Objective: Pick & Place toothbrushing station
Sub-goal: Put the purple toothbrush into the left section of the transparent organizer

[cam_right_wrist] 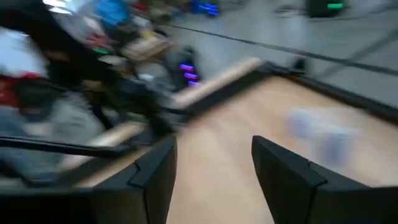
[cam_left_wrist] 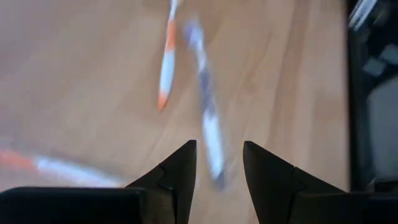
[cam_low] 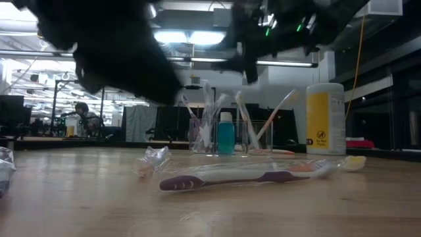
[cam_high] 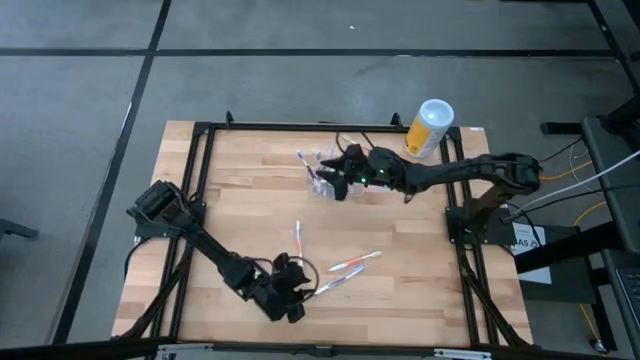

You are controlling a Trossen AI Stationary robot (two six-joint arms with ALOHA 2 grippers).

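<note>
Clear toothbrushing station (cam_low: 220, 135) upright (brushes leaning), right gripper (cam_high: 343, 178) w/ open fingers above.

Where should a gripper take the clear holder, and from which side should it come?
Probably from above, on the holder's upper rim or side wall, fingers across one thin wall. It stands upright at the table's far edge, and brushes and a teal bottle stick out of it, so the gripper must close between them. The yellow canister stands close beside it. The right gripper is already over it.
</note>
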